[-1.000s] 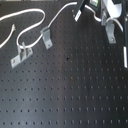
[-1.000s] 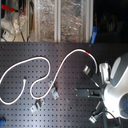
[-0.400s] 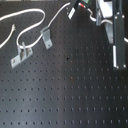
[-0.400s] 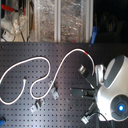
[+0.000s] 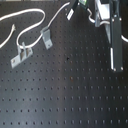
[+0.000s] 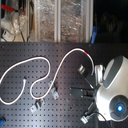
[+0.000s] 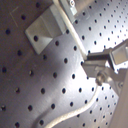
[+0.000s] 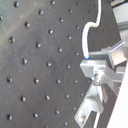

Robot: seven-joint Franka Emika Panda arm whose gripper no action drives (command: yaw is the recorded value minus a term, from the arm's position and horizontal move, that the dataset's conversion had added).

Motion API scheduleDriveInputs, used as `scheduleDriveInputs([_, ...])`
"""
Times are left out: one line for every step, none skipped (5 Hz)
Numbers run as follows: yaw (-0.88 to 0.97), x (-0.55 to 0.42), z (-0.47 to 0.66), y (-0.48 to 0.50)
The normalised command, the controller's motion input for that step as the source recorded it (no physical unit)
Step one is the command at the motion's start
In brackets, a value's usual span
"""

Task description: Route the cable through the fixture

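- Cable (image 6: 47, 61): a thin, smooth white cord lying in loose S-curves on the board (image 5: 70, 95). In the second exterior view it runs from a free end near that view's lower left, loops up and down, then arches to a short red band (image 6: 86, 50) and drops toward the gripper (image 6: 95, 80).
- In both wrist views the cord passes close to the metal fingers (image 7: 102, 62); in the second wrist view the white strand (image 8: 89, 30) ends right at a fingertip (image 8: 95, 67). Whether the jaws are clamped on it or merely beside it, I cannot tell.
- Board: matte black, flat, dotted with a regular grid of small holes.
- Clips: two small grey metal brackets, angular and dull, stand near the first exterior view's left, one (image 5: 21, 54) low and long, the other (image 5: 46, 38) upright, just beside a cable loop (image 5: 30, 27).
- Another pale angular bracket (image 7: 47, 27) shows in the first wrist view, with the cord running across it.
- Arm (image 6: 116, 92): rounded, glossy white shell at the second exterior view's right.
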Motion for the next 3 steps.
scheduleDriveInputs([-0.11,-0.206,0.32,0.36])
scheduleDriveInputs([0.0,-0.261,0.27,0.37])
scheduleDriveInputs([0.0,-0.173,0.16,0.344])
